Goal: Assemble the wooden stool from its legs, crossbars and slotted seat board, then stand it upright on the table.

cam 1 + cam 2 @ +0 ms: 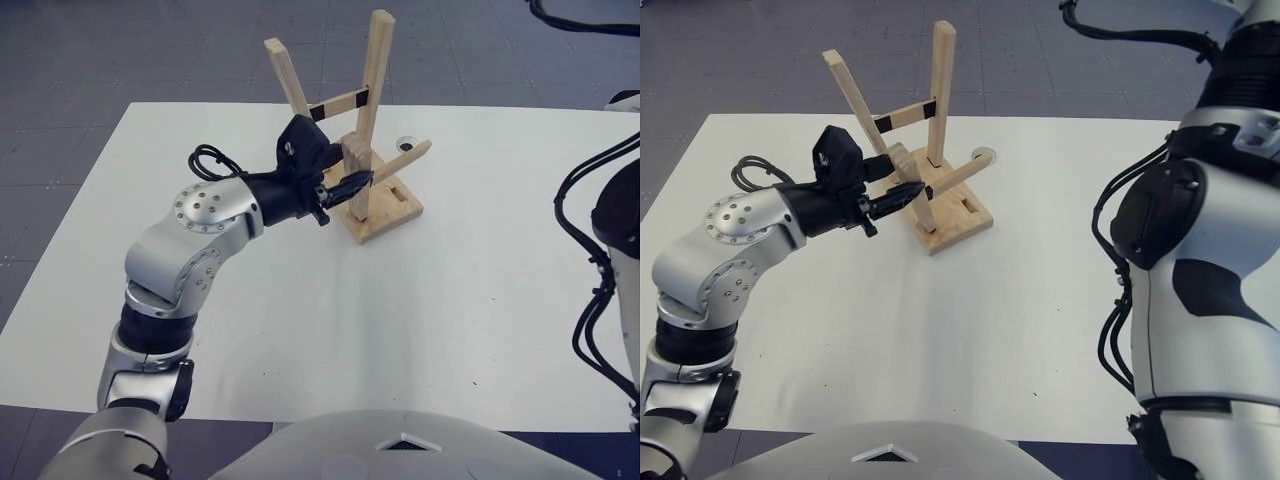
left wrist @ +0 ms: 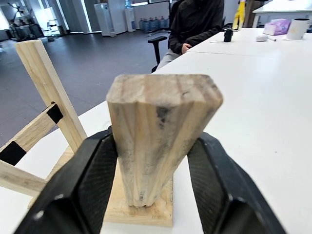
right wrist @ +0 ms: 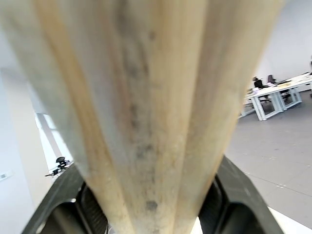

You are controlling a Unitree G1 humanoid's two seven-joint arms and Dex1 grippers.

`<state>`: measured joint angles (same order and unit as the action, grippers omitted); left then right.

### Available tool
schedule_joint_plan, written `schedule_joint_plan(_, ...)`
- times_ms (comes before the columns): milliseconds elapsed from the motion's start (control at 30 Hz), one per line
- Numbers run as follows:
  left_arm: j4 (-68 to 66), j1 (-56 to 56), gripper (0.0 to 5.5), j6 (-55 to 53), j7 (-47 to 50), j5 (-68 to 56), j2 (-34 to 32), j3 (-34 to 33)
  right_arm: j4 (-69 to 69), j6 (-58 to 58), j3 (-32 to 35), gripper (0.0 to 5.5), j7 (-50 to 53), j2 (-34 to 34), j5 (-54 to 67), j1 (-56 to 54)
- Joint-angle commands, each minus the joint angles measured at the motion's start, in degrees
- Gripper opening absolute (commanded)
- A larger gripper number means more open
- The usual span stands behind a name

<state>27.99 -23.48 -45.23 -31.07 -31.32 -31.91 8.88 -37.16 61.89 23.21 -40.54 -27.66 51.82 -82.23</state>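
1. The half-built stool (image 1: 365,120) is sitting upside down near the far middle of the white table (image 1: 480,300). Its flat, pale seat board (image 1: 398,212) is lying on the tabletop.
2. A tall leg (image 1: 377,60) and a slanted leg (image 1: 288,72), both square in section, are sticking up above the board. A thin crossbar (image 1: 340,104) with black-banded ends is joining them.
3. The left gripper (image 1: 350,183) is clamping its black fingers (image 2: 95,180) on either side of a shorter leg (image 2: 156,136). This leg is raw, light wood with chamfered corners and grey smudges, and its foot is resting on the board.
4. A crossbar fixed to the held leg is sticking out from beside that gripper toward the table's far right.
5. The right gripper (image 3: 148,200) is pinching a grainy wooden bar (image 3: 146,107), pale with darker streaks, between its dark fingers.
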Motion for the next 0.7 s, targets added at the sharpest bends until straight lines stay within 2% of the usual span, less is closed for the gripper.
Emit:
schedule_joint_plan(33,-0.41,4.29,2.11,-0.87,-8.29,-1.01,-5.52,1.76,1.08,0.97,-0.66,2.04,-0.36,-1.2,-1.06,0.34)
schedule_joint_plan(300,-0.77,3.46,2.08,1.24,-16.93,-1.68,-11.91,0.33,4.49,3.33,-0.18,2.04,0.9,-2.42,-1.32,3.7)
schedule_joint_plan(500,-2.64,-3.48,2.06,2.41,-24.29,-2.09,-16.11,-1.03,6.01,3.59,0.73,2.04,1.54,-3.12,-1.15,6.38)
schedule_joint_plan(700,-2.86,-6.07,2.06,2.18,-28.43,-2.57,-17.79,-1.86,6.5,2.95,-0.06,2.04,0.42,-4.39,-1.99,8.24)
